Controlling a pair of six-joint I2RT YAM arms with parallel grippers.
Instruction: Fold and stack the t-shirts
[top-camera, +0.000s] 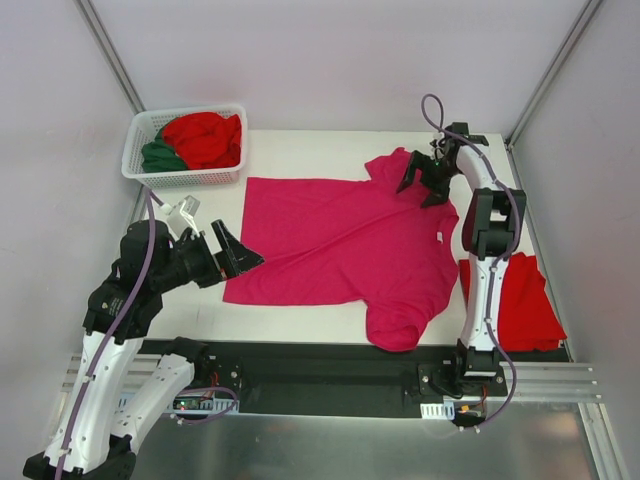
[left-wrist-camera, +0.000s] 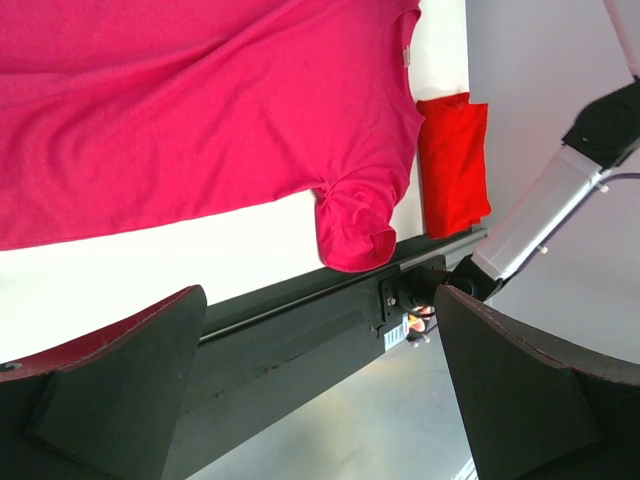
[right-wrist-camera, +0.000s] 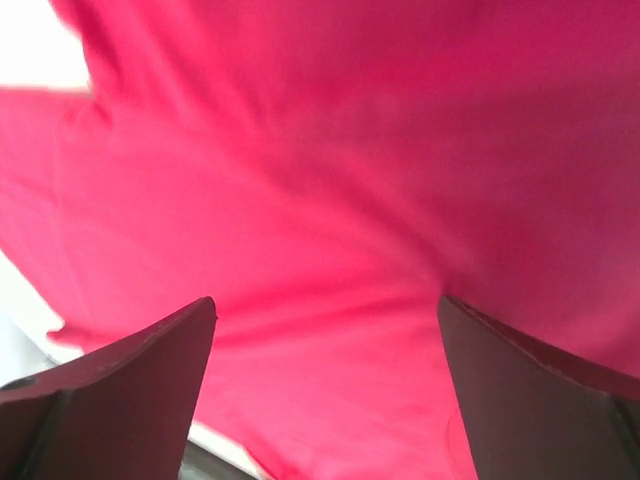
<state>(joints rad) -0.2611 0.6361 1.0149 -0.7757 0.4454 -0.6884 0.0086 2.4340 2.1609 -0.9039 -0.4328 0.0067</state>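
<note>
While both grippers stand with jaws spread wide and nothing between them, the pink shirt (top-camera: 340, 240) lies spread across the middle of the white table (top-camera: 300, 145), its hem toward the left and its collar toward the right. Its far sleeve reaches out under the right gripper (top-camera: 425, 180), which hangs just above the cloth near the shoulder; in the right wrist view that gripper (right-wrist-camera: 325, 400) looks straight down on pink fabric filling nearly the whole picture, and whether the fingertips touch it cannot be told. The near sleeve is curled up in a lump at the table's near edge, lapping over the black rail (top-camera: 300, 365). The left gripper (top-camera: 238, 250) is held well above the hem's near left corner, pointing along the table toward the right; in its own wrist view it (left-wrist-camera: 320, 400) frames the curled sleeve and the rail. A folded red shirt (top-camera: 525, 300) sits at the near right corner of the table, just beside the pink one and partly behind the right arm. At the far left corner stands a white basket (top-camera: 135, 165), holding a crumpled red shirt (top-camera: 205, 138) and, to its left, a green shirt (top-camera: 160, 157).
</note>
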